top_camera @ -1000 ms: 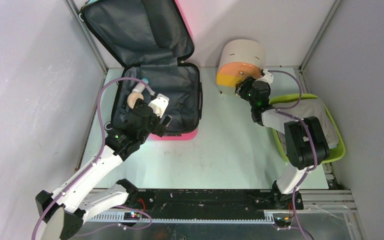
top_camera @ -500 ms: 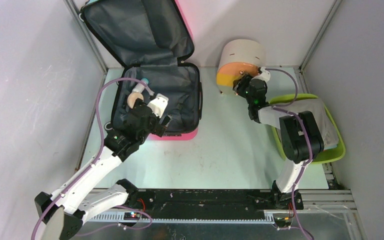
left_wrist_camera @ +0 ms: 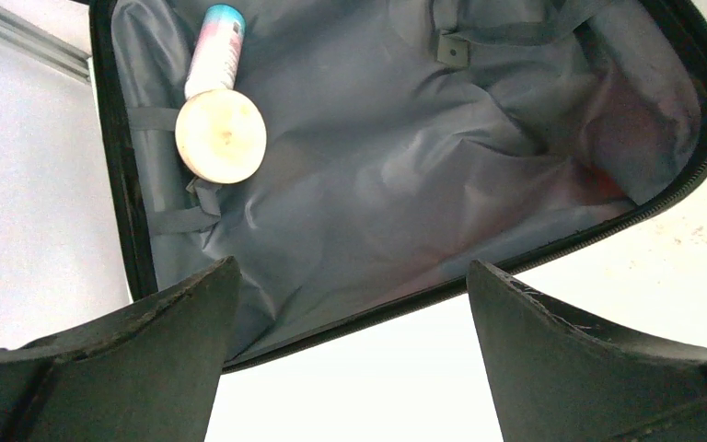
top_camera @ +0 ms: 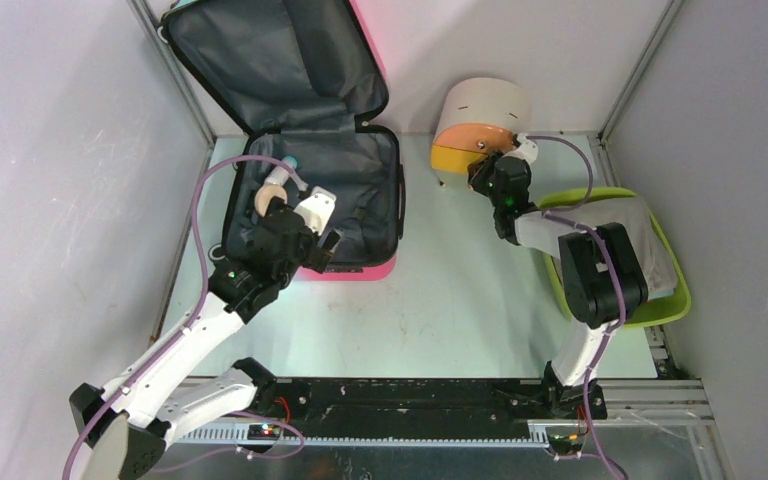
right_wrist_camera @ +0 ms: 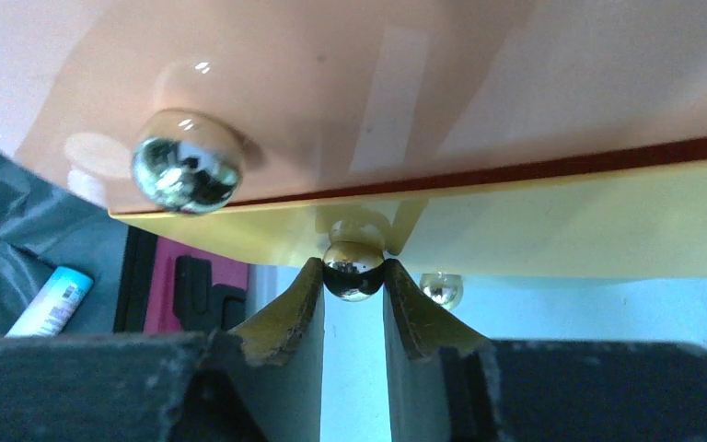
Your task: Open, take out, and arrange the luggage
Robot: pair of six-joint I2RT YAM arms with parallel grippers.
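The luggage [top_camera: 365,170] lies open at the back left, its lid [top_camera: 260,60] propped upright and its grey lining [left_wrist_camera: 405,157] showing. Inside lie a round beige disc [left_wrist_camera: 221,136] and a pink-and-blue tube [left_wrist_camera: 216,46]. My left gripper [top_camera: 322,228] hangs open over the luggage's near rim, with nothing between its fingers [left_wrist_camera: 352,267]. My right gripper [top_camera: 480,170] is at the front of the beige cylinder [top_camera: 480,105]. It [right_wrist_camera: 353,274] is shut on a small chrome knob [right_wrist_camera: 353,262] on the cylinder's yellow lower panel [right_wrist_camera: 562,221].
A lime-green tray [top_camera: 660,300] holding grey cloth [top_camera: 640,230] sits at the right under my right arm. A second chrome knob [right_wrist_camera: 187,174] sticks out of the orange face [right_wrist_camera: 377,83]. Metal frame posts and grey walls close in the back and both sides.
The right gripper's jaws have closed onto the chrome knob and the wrist has shifted slightly left. The left arm has not moved.
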